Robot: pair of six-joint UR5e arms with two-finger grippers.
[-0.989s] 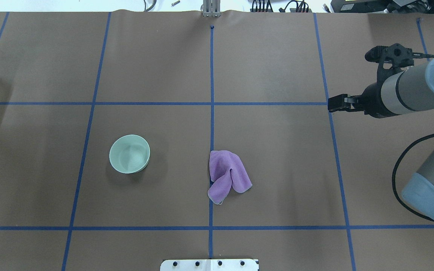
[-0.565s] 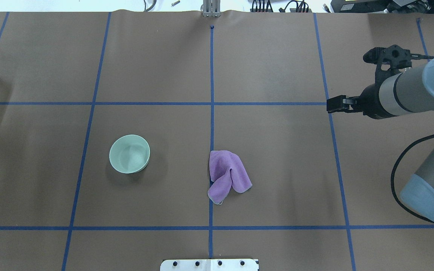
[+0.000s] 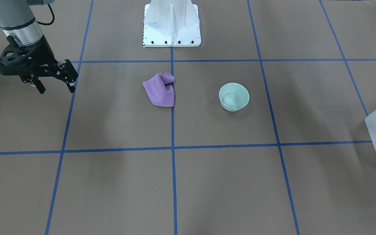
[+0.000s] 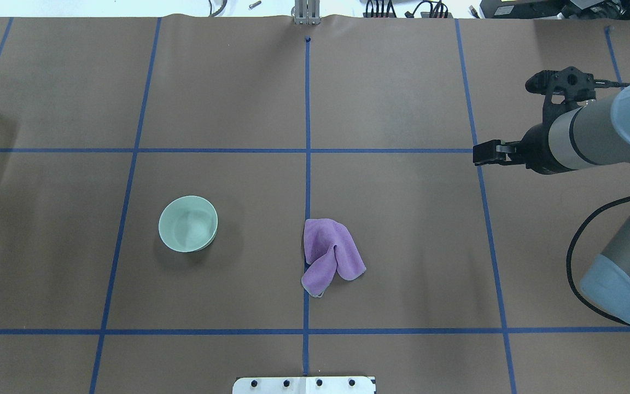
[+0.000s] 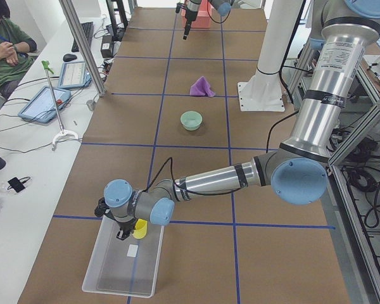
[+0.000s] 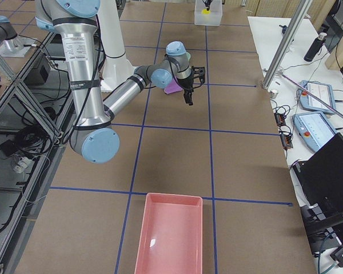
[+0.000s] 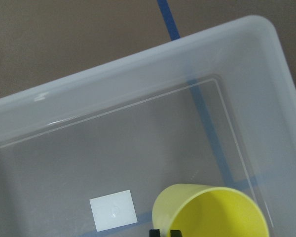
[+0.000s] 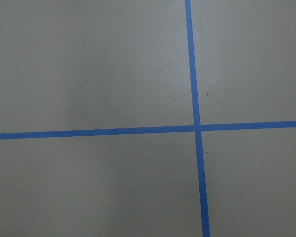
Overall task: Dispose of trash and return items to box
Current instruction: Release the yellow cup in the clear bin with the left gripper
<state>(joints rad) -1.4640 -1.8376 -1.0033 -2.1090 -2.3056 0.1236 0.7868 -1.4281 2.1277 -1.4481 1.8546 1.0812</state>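
The box point(image 7: 138, 74) lies right under the left claw point(image 7: 165, 232), its floor bare but for a white label point(image 7: 113, 211). The pink tray point(image 6: 170, 237) sits well apart from the right claw point(image 3: 55, 88), out toward the table's point(image 4: 402, 82) end on that side. That claw hangs over bare table, fingers spread and empty. The purple cloth point(image 4: 328, 254) lies well off toward the middle, and the green bowl point(image 4: 188, 224) farther on past the cloth. The yellow cup point(image 7: 212, 212) is at the left claw's tips, over the box near one end wall. The two tips stand close together at its rim, so the claw looks pinched on the cup's wall. The step seems to be setting the cup down. It is best lowered until its base nears the floor and levelled before it is let go, so it lands upright and leaves room for the bowl.
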